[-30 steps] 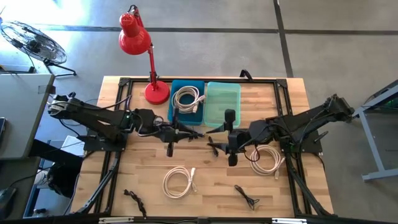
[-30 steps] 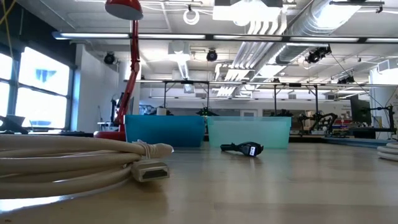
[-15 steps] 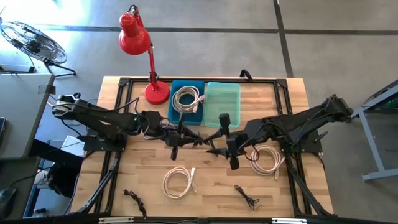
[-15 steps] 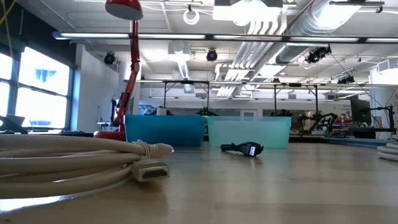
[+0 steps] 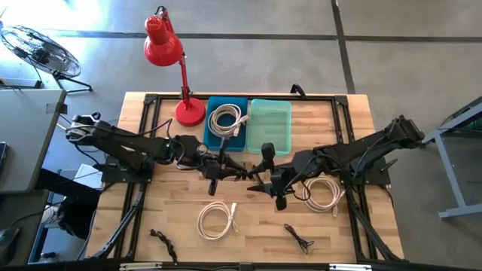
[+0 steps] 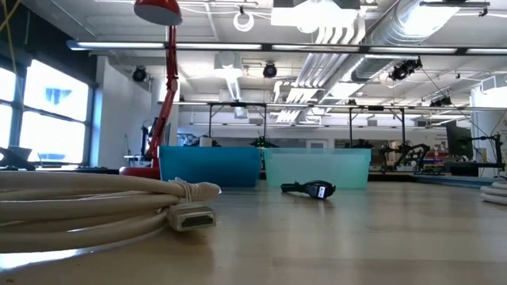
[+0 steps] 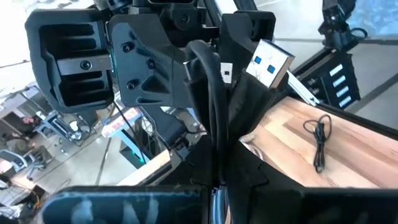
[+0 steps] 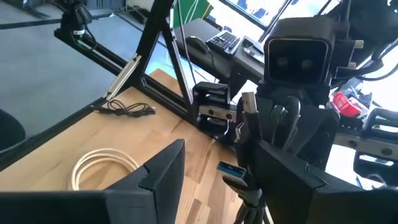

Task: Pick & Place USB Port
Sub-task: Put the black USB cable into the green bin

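Note:
My left gripper (image 5: 218, 172) is over the table's middle, shut on a black USB cable (image 7: 211, 93). The cable's silver plug with a blue insert (image 7: 270, 62) sticks out past the fingers. My right gripper (image 5: 265, 183) faces it from the right and is open. In the right wrist view its two fingers stand on either side of the plug (image 8: 230, 170), and I see no touch. Neither gripper shows in the low view. A blue bin (image 5: 213, 139) holding a white cable coil and a teal bin (image 5: 269, 124) stand behind the grippers. My left gripper pinches the black USB cable's bundled loops (image 7: 214, 143) between its two fingers (image 8: 273, 121), which slant down toward the right arm. The plug end projects free beyond them. The cable is lifted clear of the table. My own fingers hide the exact spot.
White cable coils lie at the near middle (image 5: 218, 220) and near right (image 5: 324, 192). Small black cables lie at the near edge (image 5: 162, 241) (image 5: 300, 239). A black bundle (image 6: 310, 188) lies in front of the teal bin. A red lamp (image 5: 177, 68) stands at the far left.
My left gripper has moved toward the table's right and slightly nearer, carrying the cable. My right gripper has moved toward the table's left and slightly nearer. The two now meet over the middle. Nothing on the table has moved.

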`<move>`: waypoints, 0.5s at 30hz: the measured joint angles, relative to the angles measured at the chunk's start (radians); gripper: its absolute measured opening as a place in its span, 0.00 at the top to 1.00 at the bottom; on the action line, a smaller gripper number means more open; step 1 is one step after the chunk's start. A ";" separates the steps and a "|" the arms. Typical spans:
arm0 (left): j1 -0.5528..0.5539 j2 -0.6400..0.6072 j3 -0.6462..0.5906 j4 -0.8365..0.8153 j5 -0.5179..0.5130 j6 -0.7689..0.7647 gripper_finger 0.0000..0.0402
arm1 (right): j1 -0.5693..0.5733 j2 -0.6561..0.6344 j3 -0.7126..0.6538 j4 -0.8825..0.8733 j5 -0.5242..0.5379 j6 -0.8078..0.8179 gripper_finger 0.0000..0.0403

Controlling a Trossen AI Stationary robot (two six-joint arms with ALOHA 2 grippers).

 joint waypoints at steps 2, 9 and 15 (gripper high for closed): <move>0.000 0.001 0.000 -0.002 0.001 0.000 0.97 | -0.003 0.000 0.000 0.003 -0.002 0.000 0.55; 0.001 0.021 0.001 0.031 0.024 0.000 0.97 | -0.026 0.001 0.000 0.013 -0.026 0.001 0.55; 0.002 0.030 0.001 0.059 0.039 0.000 0.97 | -0.041 -0.001 0.000 0.024 -0.061 0.005 0.55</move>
